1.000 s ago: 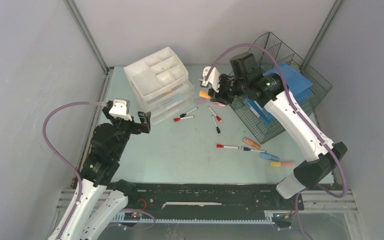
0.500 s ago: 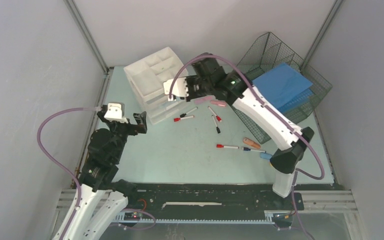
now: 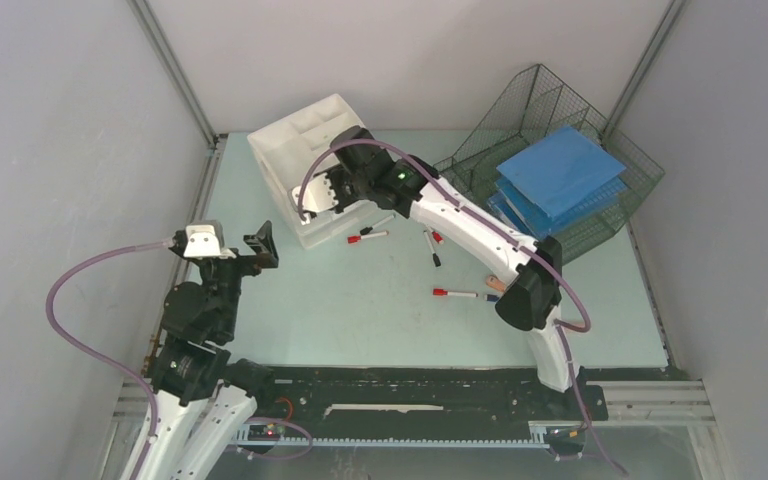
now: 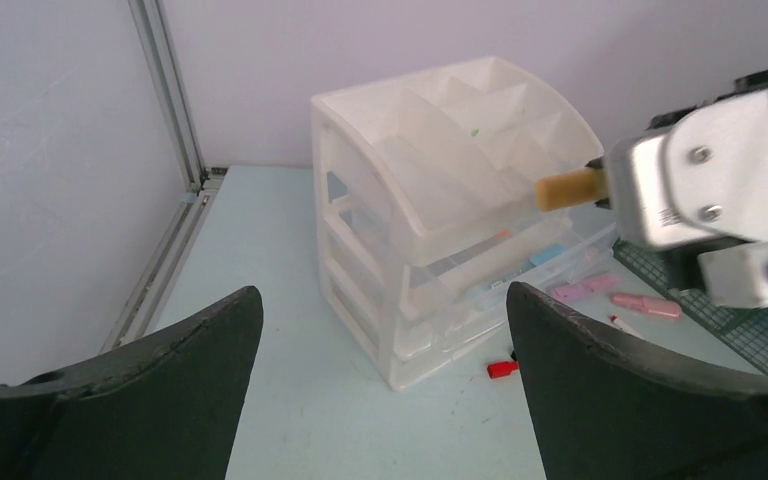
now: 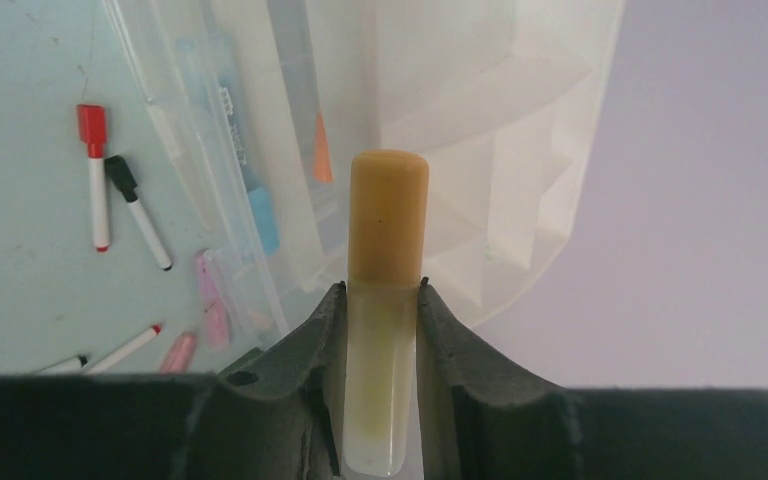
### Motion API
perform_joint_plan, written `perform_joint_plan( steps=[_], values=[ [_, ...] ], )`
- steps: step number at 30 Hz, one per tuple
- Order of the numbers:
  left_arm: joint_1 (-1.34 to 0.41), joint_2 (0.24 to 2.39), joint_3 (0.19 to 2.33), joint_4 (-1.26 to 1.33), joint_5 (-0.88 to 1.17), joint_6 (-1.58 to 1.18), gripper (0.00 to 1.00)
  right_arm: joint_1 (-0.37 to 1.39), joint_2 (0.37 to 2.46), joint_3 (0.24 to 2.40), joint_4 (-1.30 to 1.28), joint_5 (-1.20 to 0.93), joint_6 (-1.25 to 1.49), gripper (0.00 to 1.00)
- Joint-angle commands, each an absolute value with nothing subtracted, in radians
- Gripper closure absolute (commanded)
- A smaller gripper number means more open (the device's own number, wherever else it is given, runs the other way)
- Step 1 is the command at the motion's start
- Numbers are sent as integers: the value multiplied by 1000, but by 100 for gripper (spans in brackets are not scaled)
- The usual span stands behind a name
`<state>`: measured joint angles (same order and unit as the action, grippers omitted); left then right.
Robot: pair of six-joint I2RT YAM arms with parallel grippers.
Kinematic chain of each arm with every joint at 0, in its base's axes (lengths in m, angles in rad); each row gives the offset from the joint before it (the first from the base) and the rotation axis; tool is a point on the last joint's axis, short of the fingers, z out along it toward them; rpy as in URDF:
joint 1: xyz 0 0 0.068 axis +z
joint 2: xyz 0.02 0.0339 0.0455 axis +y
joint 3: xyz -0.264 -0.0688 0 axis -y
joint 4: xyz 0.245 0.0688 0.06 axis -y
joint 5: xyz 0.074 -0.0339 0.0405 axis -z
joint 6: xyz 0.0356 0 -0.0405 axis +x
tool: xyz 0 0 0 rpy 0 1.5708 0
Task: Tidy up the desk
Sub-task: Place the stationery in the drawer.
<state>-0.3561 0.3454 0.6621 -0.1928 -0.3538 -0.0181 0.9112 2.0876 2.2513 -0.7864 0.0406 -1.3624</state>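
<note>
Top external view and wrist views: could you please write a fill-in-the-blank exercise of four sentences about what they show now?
1. The highlighter with the orange cap is held by the fingers of the ____ arm.
2. The left arm's fingers stand wide ____ and hold nothing.
3. The folders stacked in the wire-mesh tray are ____ in colour.
4. The plastic drawer unit is ____ in colour.
Missing words: right, open, blue, white.

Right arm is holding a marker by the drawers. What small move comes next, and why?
Likely ease the right gripper down toward the drawer unit: the orange-capped marker is clamped in it, cap pointing at the unit's compartments, not yet set down.
</note>
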Motion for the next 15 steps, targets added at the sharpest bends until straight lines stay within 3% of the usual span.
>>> perform_joint_plan(
  steps=[1, 4, 7, 15],
  values=[
    [-344, 330, 656, -139, -381, -3, 0, 922, 2130, 2307, -679, 56, -1407, 100],
    [-342, 328, 657, -140, -375, -3, 0, 922, 2151, 2307, -665, 50, -1407, 100],
    [-339, 327, 657, -137, -369, -4, 0, 921, 2169, 2306, -658, 44, -1400, 93],
    [-331, 329, 655, -136, -362, -6, 0, 920, 2192, 2268, -626, 41, -1390, 55]
  ],
)
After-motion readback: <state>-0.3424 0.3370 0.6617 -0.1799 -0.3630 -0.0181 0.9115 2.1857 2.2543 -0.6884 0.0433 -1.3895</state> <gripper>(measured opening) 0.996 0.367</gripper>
